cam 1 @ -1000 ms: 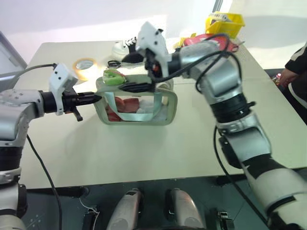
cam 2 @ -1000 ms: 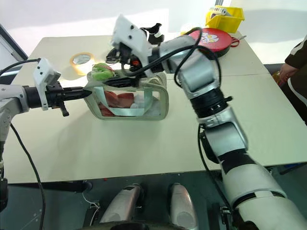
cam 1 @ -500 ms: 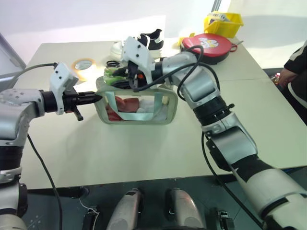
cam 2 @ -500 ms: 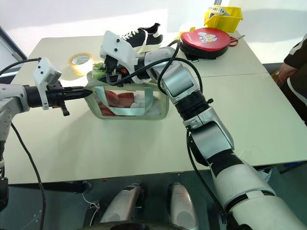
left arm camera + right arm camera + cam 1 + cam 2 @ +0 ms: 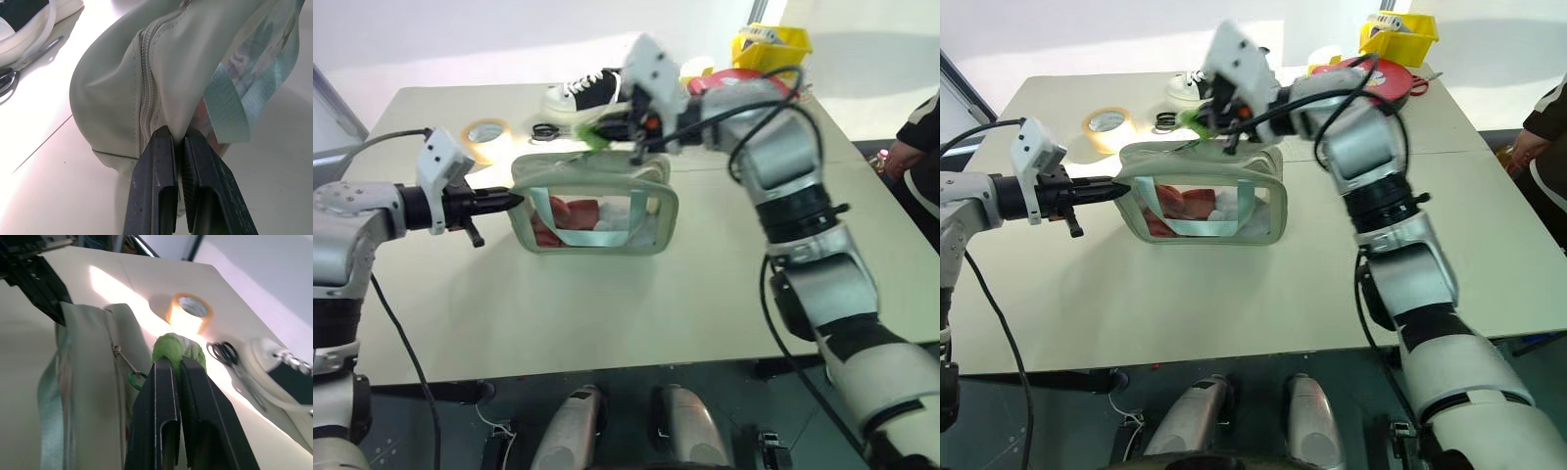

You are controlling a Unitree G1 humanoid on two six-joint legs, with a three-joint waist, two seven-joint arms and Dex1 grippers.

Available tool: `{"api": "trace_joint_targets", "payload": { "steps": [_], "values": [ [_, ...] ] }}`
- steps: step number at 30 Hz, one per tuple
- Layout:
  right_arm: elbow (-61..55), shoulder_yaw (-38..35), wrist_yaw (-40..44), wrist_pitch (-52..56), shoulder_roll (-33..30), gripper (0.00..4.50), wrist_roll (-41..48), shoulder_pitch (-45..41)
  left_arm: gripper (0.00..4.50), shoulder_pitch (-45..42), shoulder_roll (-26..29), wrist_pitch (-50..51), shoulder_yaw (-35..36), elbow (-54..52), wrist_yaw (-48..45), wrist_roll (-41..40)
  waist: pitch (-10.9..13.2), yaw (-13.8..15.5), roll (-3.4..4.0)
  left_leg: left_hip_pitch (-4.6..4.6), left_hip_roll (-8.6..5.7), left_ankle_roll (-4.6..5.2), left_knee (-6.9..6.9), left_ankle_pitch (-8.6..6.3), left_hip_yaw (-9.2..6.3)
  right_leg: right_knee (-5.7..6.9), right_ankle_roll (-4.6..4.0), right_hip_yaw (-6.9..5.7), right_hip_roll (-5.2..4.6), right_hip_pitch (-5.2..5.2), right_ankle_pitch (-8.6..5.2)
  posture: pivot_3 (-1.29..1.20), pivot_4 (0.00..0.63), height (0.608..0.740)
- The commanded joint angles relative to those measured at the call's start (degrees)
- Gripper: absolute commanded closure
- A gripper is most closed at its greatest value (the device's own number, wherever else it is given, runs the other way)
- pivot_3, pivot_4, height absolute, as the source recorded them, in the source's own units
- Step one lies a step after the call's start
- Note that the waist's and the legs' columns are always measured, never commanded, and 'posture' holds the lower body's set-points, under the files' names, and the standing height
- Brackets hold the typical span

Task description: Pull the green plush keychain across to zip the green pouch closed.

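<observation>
Green plush [image 5: 177,349] pinched in my right gripper [image 5: 177,369], pouch [image 5: 595,209] braced by my left.

My left gripper [image 5: 177,142] is clamped on the fabric at the pouch's end beside the zip, so the pouch can't slide on the table [image 5: 636,304] when I pull. My right fingers are closed on the plush above the pouch's top, near the middle of its length; the thin link down to the zip looks taut, which I judge is what drags the slider along.
</observation>
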Motion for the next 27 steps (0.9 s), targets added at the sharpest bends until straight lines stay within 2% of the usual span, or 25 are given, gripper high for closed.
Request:
{"api": "trace_joint_targets", "payload": {
  "steps": [1,7,13,16,20,23,27],
  "values": [
    [-5.5,-3.6,-0.2,3.1,-5.8,4.4,0.4,0.9,4.5,-0.6,0.8,-1.1,1.6,-0.2,-0.3,0.1,0.0,0.0,0.0,0.0,0.0,0.0,-0.01,0.0,0.0,0.0,0.0,0.0,0.0,0.0,0.0,0.0,0.15,0.74],
    [-5.9,-4.9,-5.0,1.6,-14.2,4.4,-3.5,6.3,4.5,-1.0,0.9,-1.1,1.3,0.2,-0.7,0.3,0.0,0.0,0.0,0.0,0.01,0.02,0.01,-0.01,0.01,-0.06,-0.04,0.0,-0.04,0.03,-0.03,0.0,0.15,0.74],
    [-6.0,-0.5,-8.2,-5.1,-18.9,4.4,-10.5,15.1,4.5,-1.8,0.8,-0.9,0.8,0.5,-0.9,0.7,0.0,0.0,-0.02,-0.03,0.02,0.06,0.01,0.01,0.02,-0.1,-0.05,-0.01,-0.04,0.04,-0.04,0.0,0.15,0.74],
    [-7.1,2.4,-10.7,-5.5,-14.4,4.4,-11.0,23.6,4.5,-2.0,0.7,-0.9,0.4,0.6,-1.0,0.8,0.0,0.0,-0.06,0.0,0.05,0.09,0.02,0.01,0.02,-0.11,-0.05,-0.02,-0.04,0.09,-0.04,0.0,0.15,0.74],
    [-8.7,4.6,-12.8,-3.6,-7.6,4.4,-10.7,29.8,4.5,-2.3,0.7,-0.8,0.2,0.6,-1.0,1.0,0.0,-0.3,-0.02,-0.01,0.05,0.12,0.03,0.03,0.03,-0.06,-0.03,0.0,-0.03,0.06,-0.03,0.0,0.15,0.74],
    [-9.9,4.0,-14.6,-0.7,-3.3,4.4,-9.6,31.0,4.5,-1.8,0.9,-0.4,0.5,0.0,-0.9,0.9,0.0,-0.2,-0.05,0.0,0.05,0.12,0.07,0.04,0.02,-0.04,-0.01,-0.01,-0.01,0.07,-0.02,0.0,0.15,0.74],
    [-10.7,2.6,-15.7,1.7,-1.3,4.4,-8.9,30.3,4.5,-1.1,0.9,0.1,1.1,-0.8,-0.7,0.7,0.0,-0.1,-0.07,0.02,0.05,0.11,0.09,0.03,0.01,-0.06,-0.02,-0.01,0.0,0.1,-0.02,0.0,0.15,0.74]
  ]
}}
